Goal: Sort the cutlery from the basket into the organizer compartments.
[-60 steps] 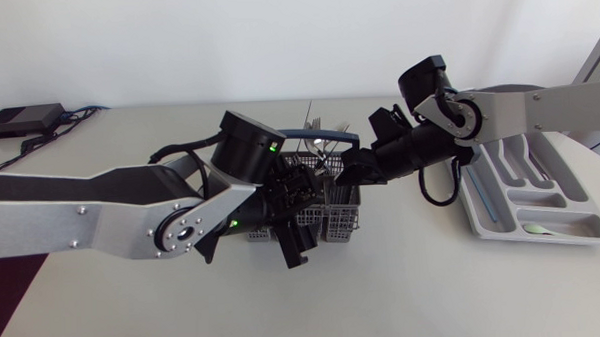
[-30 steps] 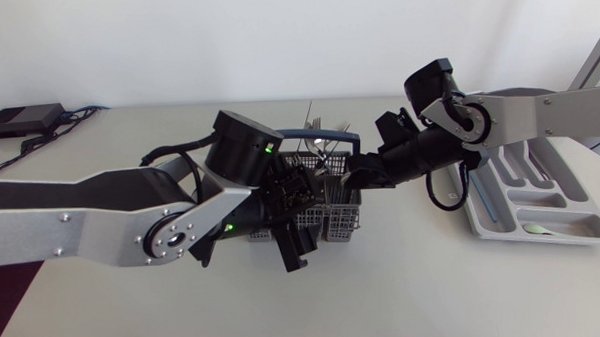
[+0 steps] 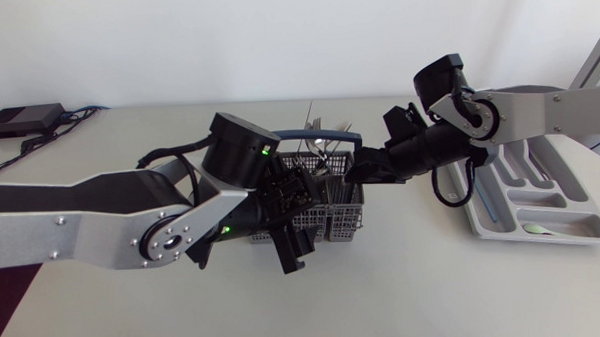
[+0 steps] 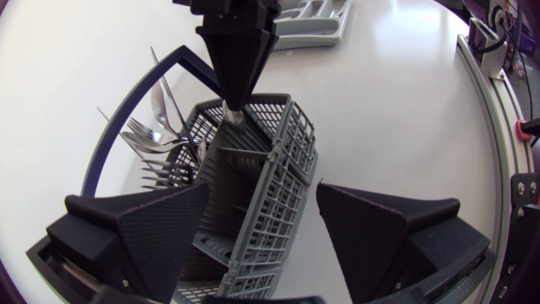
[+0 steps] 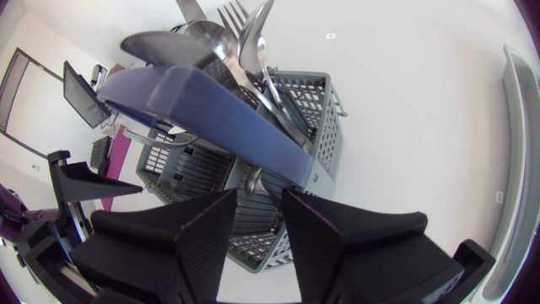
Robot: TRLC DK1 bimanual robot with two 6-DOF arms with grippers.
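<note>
Head view: lattice basket (image 3: 332,223), steel cutlery (image 3: 323,142)

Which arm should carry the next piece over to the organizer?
Right. The right gripper is partly open at the basket, and that arm comes in from the organizer's side. The left gripper is open, straddling the basket.

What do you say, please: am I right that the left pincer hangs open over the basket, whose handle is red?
Not quite: the handle is blue, not red, as the right wrist view shows. The rest stands: the left pincer hangs open over the basket.
</note>
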